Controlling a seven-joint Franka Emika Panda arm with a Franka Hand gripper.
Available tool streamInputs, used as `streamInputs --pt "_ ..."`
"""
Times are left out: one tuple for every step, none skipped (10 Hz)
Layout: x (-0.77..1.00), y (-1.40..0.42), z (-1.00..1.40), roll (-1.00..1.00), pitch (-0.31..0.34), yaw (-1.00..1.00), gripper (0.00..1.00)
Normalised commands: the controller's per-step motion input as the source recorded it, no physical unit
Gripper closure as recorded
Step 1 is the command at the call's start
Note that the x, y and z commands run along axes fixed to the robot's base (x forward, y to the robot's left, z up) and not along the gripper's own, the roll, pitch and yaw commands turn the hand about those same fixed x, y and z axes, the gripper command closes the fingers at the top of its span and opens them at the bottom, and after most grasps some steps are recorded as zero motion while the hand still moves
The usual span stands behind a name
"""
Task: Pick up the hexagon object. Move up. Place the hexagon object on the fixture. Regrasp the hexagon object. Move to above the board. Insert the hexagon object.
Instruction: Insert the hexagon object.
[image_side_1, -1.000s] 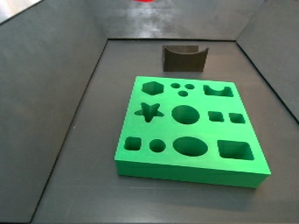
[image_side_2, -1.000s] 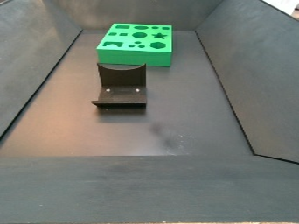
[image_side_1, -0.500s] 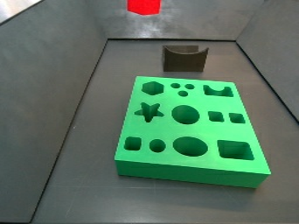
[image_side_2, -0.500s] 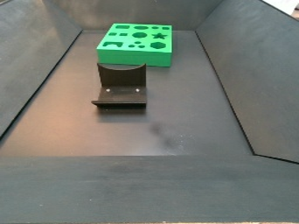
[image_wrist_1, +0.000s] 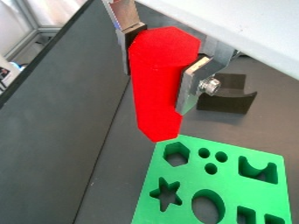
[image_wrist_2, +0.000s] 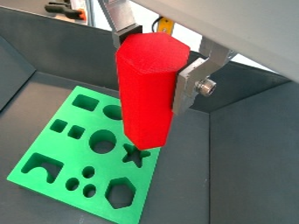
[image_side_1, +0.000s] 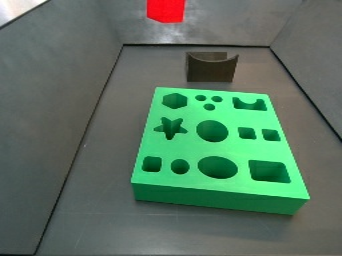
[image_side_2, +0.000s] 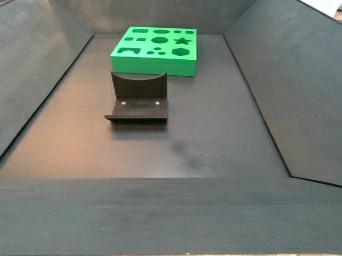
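Observation:
The hexagon object (image_wrist_1: 155, 83), a bright red prism, hangs end-down between the silver fingers (image_wrist_1: 193, 80) of my gripper (image_wrist_1: 160, 66), which is shut on it; both wrist views show this (image_wrist_2: 146, 87). It hangs high above the green board (image_wrist_2: 59, 153), over the strip beside the star hole. In a side view only the prism's lower end (image_side_1: 164, 9) shows, at the top edge, above the far wall. The board (image_side_1: 214, 145) lies flat with its hexagon hole (image_side_1: 171, 98) at the far left corner. The fixture (image_side_1: 210, 66) stands behind it with its notch bare.
Dark sloping walls (image_side_1: 60, 110) close in the floor on all sides. In a side view the fixture (image_side_2: 138, 100) stands on its base plate in front of the board (image_side_2: 156, 50), and neither gripper nor prism shows.
In the side view the red prism has come down into the frame at the top edge over the last second. Board and fixture have not moved.

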Motion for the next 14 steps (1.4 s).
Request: streamInputs --pt "0.34 0.1 -0.31 -0.16 0.113 -0.54 1.0" --pt "0.23 0.15 -0.3 -0.2 0.101 -0.56 1.0" --pt "0.13 0.19 -0.28 -0.24 0.05 -0.54 1.0" --pt "0.17 0.21 -0.35 -0.24 0.051 -0.41 1.0" --pt "0.05 0.24 -0.32 -0.24 0.0 -0.32 1.0" --pt "0.08 0.25 -0.36 -0.23 0.0 -0.2 1.0" --pt "0.06 0.19 -0.34 -0.2 -0.003 -0.05 1.0" --pt "0.0 0.11 -0.32 -0.15 -0.05 0.0 1.0" --pt "0.0 0.09 -0.37 -0.1 -0.074 0.0 1.0" --pt "-0.01 0.07 -0.36 -0.04 -0.237 0.0 1.0" --pt "0.0 0.05 -0.44 -0.01 -0.349 0.02 1.0" --pt "-0.06 0.01 -0.42 0.0 -0.409 0.07 1.0" --pt "-0.06 0.01 -0.4 0.0 -0.414 0.09 1.0" --pt "-0.07 0.01 -0.33 0.0 -0.344 0.13 1.0"
